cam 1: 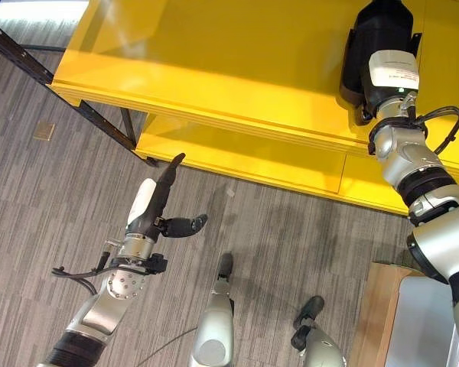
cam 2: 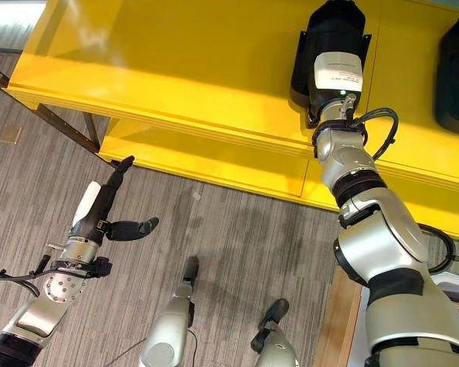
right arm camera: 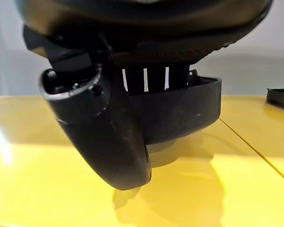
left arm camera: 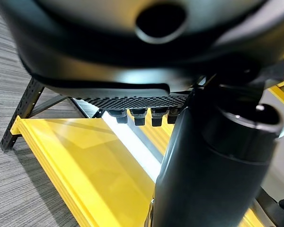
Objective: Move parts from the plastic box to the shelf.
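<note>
My right hand [cam 1: 392,75] reaches over the upper board of the yellow shelf [cam 1: 214,69], fingers and thumb curled round a black plastic part [cam 1: 381,30]. In the right wrist view the thumb [right arm camera: 104,137] and the fingers grip the part's curved black wall [right arm camera: 189,113] just over the yellow surface; I cannot tell whether it touches. A second black part [cam 2: 455,73] lies on the shelf further right. My left hand [cam 1: 151,205] hangs open over the carpet, in front of the shelf's left end, fingers straight and holding nothing.
A lower yellow board [cam 1: 237,157] sits under the top one, carried by a black metal frame [cam 1: 99,122]. At the lower right stands a pale box [cam 1: 427,321] on a wooden surface [cam 1: 376,313]. Grey carpet [cam 1: 46,199] lies before the shelf.
</note>
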### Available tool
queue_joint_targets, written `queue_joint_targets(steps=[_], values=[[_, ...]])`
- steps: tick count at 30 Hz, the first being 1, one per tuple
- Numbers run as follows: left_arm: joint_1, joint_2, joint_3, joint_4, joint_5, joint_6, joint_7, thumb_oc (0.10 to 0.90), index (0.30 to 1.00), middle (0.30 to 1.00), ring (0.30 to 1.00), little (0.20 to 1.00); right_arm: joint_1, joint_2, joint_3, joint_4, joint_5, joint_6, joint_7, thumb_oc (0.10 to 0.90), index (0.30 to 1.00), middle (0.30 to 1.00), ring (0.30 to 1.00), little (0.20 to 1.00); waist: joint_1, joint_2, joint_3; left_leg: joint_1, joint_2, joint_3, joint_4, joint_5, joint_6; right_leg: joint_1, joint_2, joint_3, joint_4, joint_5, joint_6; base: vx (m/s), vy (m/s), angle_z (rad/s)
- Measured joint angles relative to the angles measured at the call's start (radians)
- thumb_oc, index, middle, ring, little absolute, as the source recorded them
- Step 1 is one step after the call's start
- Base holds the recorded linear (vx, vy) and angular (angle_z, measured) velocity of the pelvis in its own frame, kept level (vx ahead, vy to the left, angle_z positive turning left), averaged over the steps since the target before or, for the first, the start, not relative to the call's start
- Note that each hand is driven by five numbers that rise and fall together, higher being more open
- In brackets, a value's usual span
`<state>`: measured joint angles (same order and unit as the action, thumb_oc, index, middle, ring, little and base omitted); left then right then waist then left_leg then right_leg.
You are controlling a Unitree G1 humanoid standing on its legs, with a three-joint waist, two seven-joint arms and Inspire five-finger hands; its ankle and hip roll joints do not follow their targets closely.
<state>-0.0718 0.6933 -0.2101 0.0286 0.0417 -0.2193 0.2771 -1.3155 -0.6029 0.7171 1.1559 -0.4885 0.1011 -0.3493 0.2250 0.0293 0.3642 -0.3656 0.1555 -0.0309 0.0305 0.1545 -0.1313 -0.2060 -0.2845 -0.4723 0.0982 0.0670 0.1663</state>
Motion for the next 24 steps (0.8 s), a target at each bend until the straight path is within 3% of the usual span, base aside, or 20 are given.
queue_joint_targets(steps=[24], values=[[0.001, 0.0, 0.002, 0.0, -0.036, 0.0, 0.0, 0.9, 1.0, 1.0, 1.0, 1.0, -0.002, 0.0, -0.002, -0.002, 0.044, -0.006, 0.0, 0.9, 1.0, 1.0, 1.0, 1.0, 0.0, -0.009, 0.005, -0.001, 0.0, 0.001, 0.001, 0.004, 0.003, -0.013, -0.005, 0.007, 0.019, -0.005, -0.002, 0.0, 0.0, 0.0]])
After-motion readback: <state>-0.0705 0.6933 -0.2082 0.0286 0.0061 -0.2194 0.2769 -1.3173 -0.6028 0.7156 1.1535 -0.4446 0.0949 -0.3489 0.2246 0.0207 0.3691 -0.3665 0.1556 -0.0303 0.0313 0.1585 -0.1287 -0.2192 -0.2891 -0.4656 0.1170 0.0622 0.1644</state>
